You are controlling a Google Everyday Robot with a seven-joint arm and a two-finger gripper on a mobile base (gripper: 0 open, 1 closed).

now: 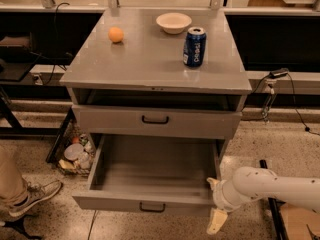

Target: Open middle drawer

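Note:
The middle drawer (150, 179) is pulled far out of the grey cabinet and is empty. Its small black bar handle (152, 207) is on the low front panel. Above it, the taller-fronted top drawer (155, 121) is out a little, with a dark gap under the cabinet top. The lowest drawer is hidden under the open one. My gripper (214, 203) is on a white arm coming in from the right. It sits just off the middle drawer's front right corner. It is open and holds nothing, with one finger (216, 222) pointing down at the floor.
On the cabinet top (150, 59) are an orange (116, 34), a white bowl (173, 22) and a blue can (194, 46). A bin of rubbish (75, 151) stands left of the cabinet. A person's leg and shoe (30, 196) are at lower left. Cables hang at right.

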